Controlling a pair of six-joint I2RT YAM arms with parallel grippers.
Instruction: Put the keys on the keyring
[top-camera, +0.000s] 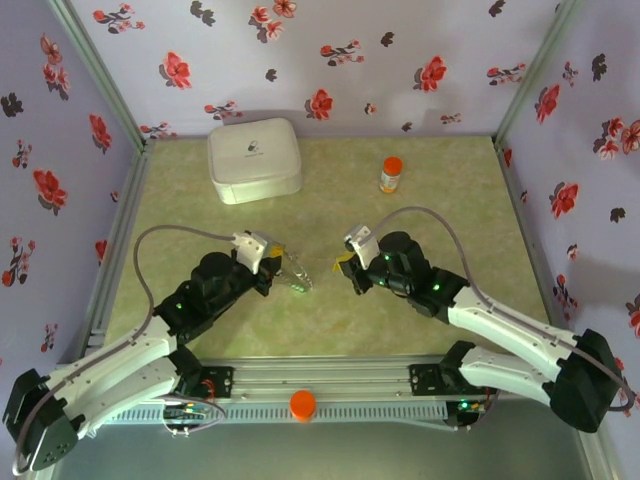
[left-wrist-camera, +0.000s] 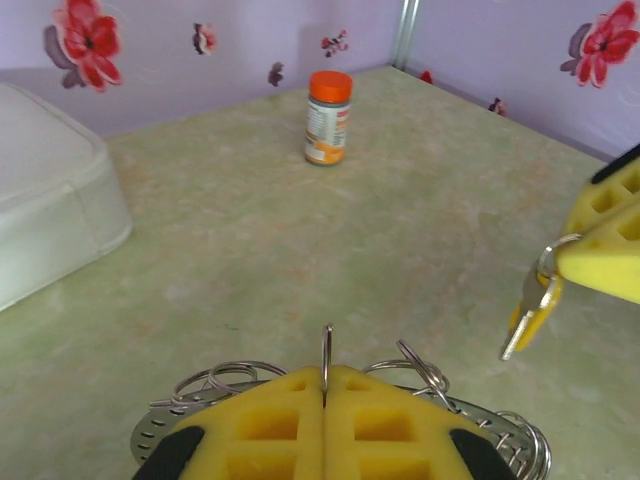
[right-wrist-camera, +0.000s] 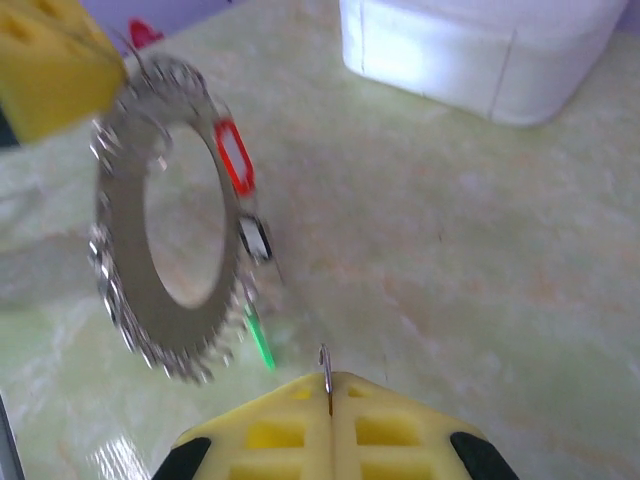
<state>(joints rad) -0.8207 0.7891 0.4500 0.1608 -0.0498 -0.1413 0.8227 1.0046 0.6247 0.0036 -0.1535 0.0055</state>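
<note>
The keyring (right-wrist-camera: 128, 262), a flat grey ring with a beaded rim, hangs upright above the table. My left gripper (left-wrist-camera: 325, 372) is shut on a small split ring at its edge, mid-table in the top view (top-camera: 272, 262). Red (right-wrist-camera: 234, 158), black (right-wrist-camera: 256, 238) and green (right-wrist-camera: 260, 342) tags dangle from the ring's near side. My right gripper (right-wrist-camera: 330, 382) is shut on a thin wire loop. The yellow key (left-wrist-camera: 528, 316) hangs from that loop under its pad (left-wrist-camera: 610, 250), a short gap to the right of the keyring (top-camera: 297, 272).
A white rounded box (top-camera: 254, 158) stands at the back left, and an orange-capped bottle (top-camera: 390, 174) at the back right. Floral walls enclose the green table (top-camera: 330, 320) on three sides.
</note>
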